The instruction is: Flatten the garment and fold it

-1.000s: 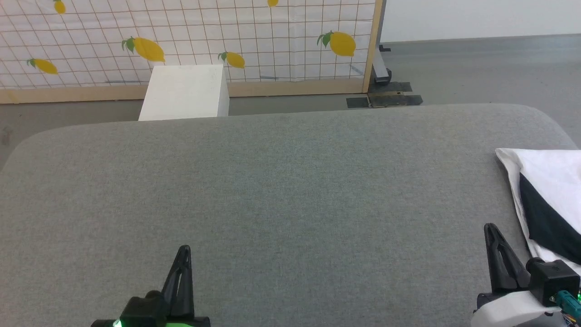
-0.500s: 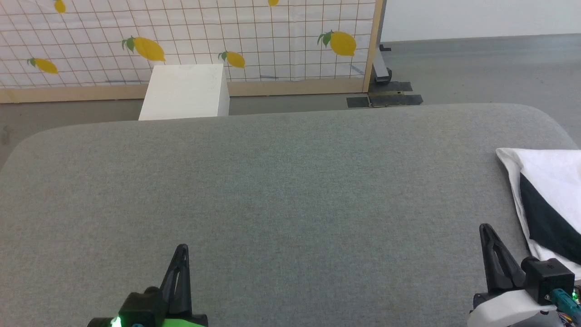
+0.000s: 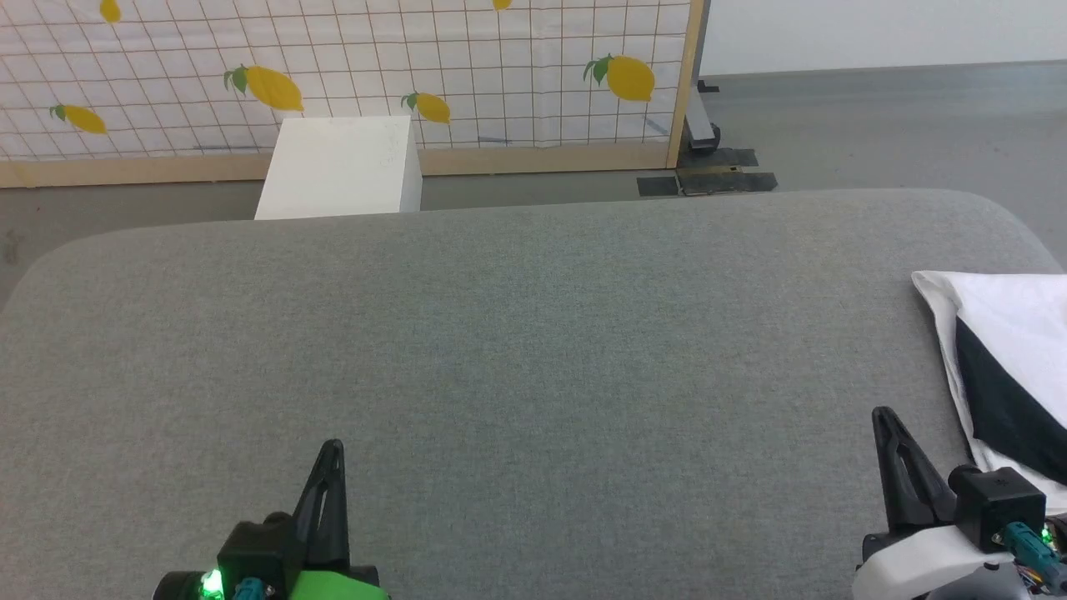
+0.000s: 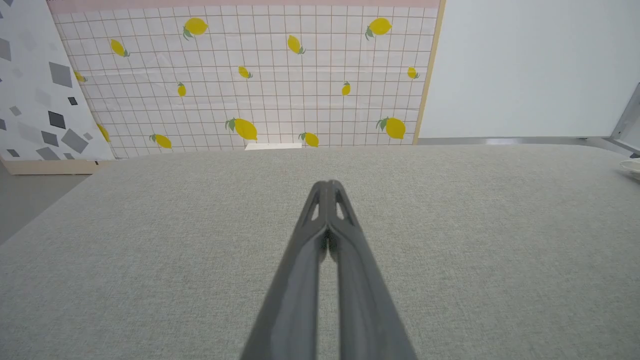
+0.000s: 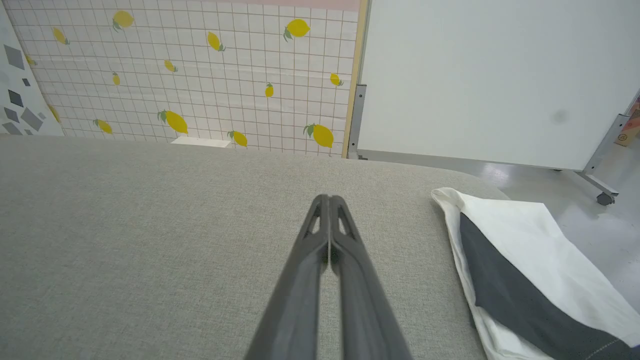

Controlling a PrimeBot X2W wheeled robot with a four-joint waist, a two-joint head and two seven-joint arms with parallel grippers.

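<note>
The garment [image 3: 1013,333], white with a black sleeve, lies folded flat at the right edge of the grey padded table [image 3: 517,350]. It also appears in the right wrist view as the garment [image 5: 530,250] to the right of my fingers. My right gripper [image 3: 882,415] is shut and empty, just left of the garment and apart from it; its tips [image 5: 329,198] meet above bare table. My left gripper [image 3: 332,447] is shut and empty near the front edge at the lower left, its closed tips [image 4: 327,184] over bare cloth.
A white box [image 3: 342,167] stands on the floor beyond the table's far edge. Behind it runs a lemon-print grid screen [image 3: 467,67] with a wooden frame. A white panel on castors [image 5: 500,80] stands at the far right. Grey floor [image 3: 875,125] surrounds the table.
Both grippers have moved forward slightly toward the far edge of the table. The garment has not moved.
</note>
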